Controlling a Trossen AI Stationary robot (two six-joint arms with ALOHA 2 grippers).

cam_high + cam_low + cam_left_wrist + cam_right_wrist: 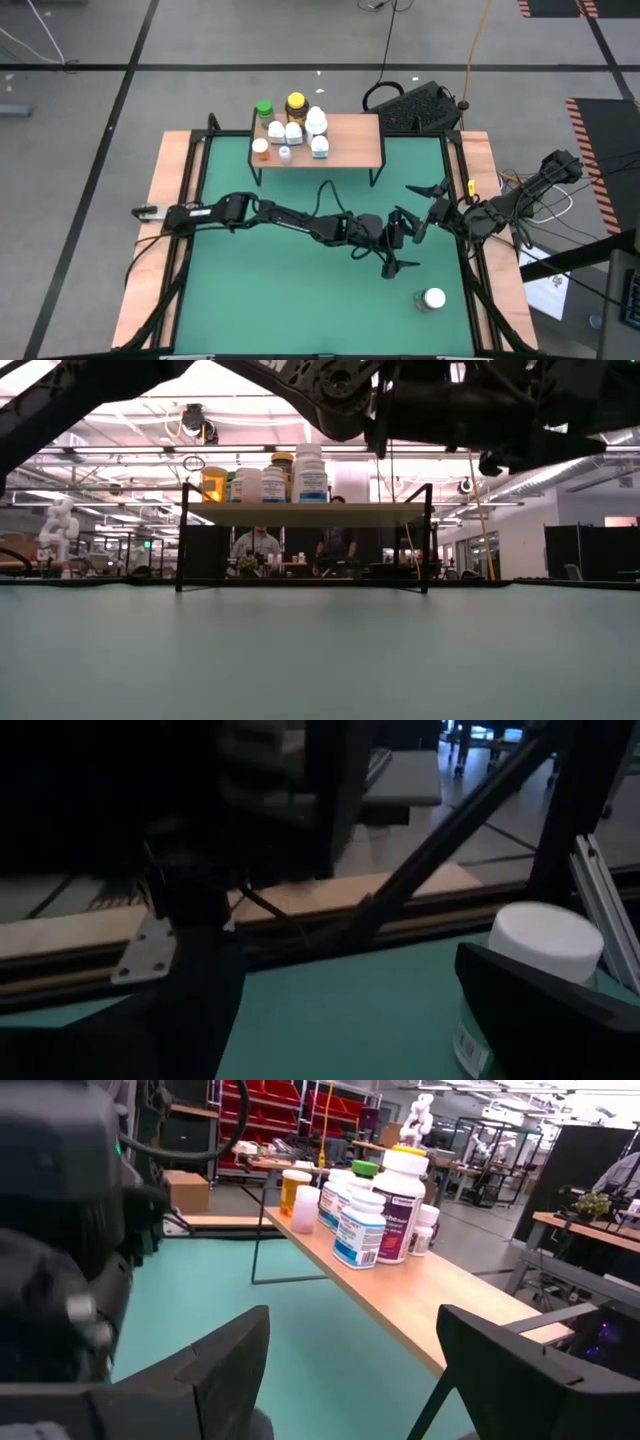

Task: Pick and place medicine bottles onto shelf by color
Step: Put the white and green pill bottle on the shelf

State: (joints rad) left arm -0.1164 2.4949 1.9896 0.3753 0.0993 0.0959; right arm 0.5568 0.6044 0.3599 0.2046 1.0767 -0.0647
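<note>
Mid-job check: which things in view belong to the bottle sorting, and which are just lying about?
Job:
shelf
bottles on the shelf
white-capped bottle on the mat
left gripper, open, near that bottle
right gripper, open

Lying about:
black chair behind the table
papers off the table's right edge

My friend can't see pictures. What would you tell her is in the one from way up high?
Seen from above, a cluster of medicine bottles stands on the left part of a small wooden shelf at the far side of a green mat. One white-lidded bottle stands alone near the right front. The left gripper and right gripper hang open, empty.
</note>
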